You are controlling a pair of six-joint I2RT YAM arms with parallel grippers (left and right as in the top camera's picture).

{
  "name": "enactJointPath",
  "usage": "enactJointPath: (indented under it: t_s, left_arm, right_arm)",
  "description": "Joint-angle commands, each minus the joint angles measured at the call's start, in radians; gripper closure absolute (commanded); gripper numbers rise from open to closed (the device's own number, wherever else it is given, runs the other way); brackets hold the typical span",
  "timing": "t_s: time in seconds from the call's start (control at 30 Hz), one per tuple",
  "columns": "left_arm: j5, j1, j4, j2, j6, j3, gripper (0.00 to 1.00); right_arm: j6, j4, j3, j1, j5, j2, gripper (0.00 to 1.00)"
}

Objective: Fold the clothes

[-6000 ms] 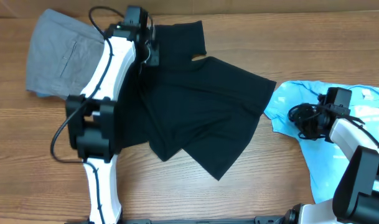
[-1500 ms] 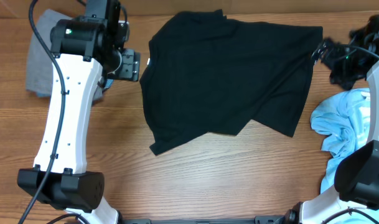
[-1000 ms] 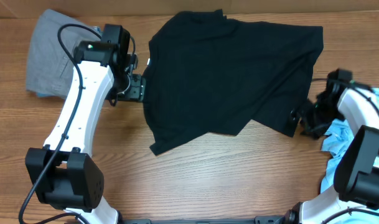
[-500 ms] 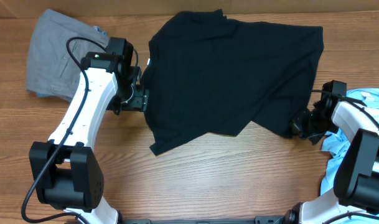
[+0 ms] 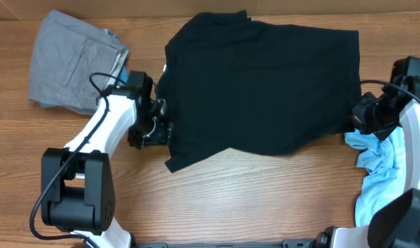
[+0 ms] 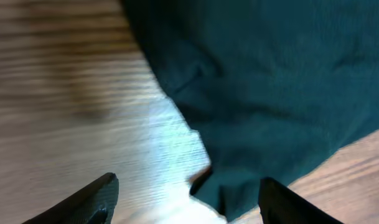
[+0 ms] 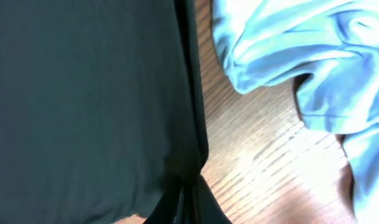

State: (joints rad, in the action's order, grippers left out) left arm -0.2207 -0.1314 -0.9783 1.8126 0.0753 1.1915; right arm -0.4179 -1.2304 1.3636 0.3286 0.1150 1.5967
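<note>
Ok, shirt [image 5: 258,83] lies spread on the table [image 5: 230,200], top centre. R gripper [image 7: 188,196] is pinched tight on its right hem corner, just beside the blue garment [image 5: 378,162]. L gripper [image 6: 189,198] has jaws wide apart, nothing held, over shirt's lower-left corner. Grey fabric bin top left, apart from it.

Matt black cloth shirt [image 5: 265,83] lies on glossy grained wood table [image 5: 230,200].
</note>
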Motion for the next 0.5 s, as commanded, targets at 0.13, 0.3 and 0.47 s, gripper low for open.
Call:
enactJointPath:
  t_s: [0.13, 0.3, 0.47]
  left_arm:
    - [-0.138, -0.052, 0.113, -0.006, -0.009, -0.132, 0.29]
    - [-0.136, -0.113, 0.175, -0.006, -0.008, -0.179, 0.40]
    - [-0.134, -0.130, 0.190, -0.008, 0.016, -0.185, 0.96]
  right_arm:
    - [0.032, -0.010, 0.010, 0.005, -0.009, 0.002, 0.96]
    - [0.033, -0.010, 0.010, 0.005, -0.009, 0.002, 0.96]
    - [0.060, -0.014, 0.010, 0.005, -0.006, 0.002, 0.96]
